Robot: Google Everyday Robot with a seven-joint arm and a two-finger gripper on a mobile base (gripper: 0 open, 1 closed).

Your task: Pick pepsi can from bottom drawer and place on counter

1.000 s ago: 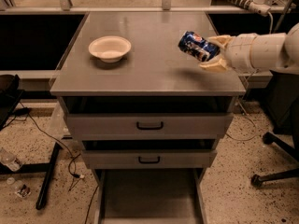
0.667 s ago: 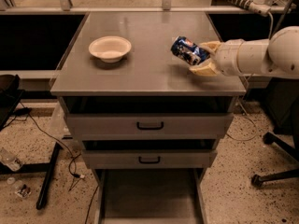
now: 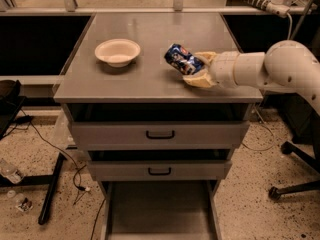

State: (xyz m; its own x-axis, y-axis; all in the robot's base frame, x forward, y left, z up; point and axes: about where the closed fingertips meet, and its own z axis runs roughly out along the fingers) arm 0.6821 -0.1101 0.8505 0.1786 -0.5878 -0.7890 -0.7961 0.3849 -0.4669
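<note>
Two gripper fingers clamped on tilted pepsi can, above counter right side

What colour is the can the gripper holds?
Dark blue with red-white logo marks: the pepsi can, in the gripper above the counter. Camera view.

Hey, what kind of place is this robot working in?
Probably a lab or workshop: a metal drawer cabinet, a power strip behind, and a rolling chair base on speckled floor. The gripper holds the pepsi can over the counter.
</note>
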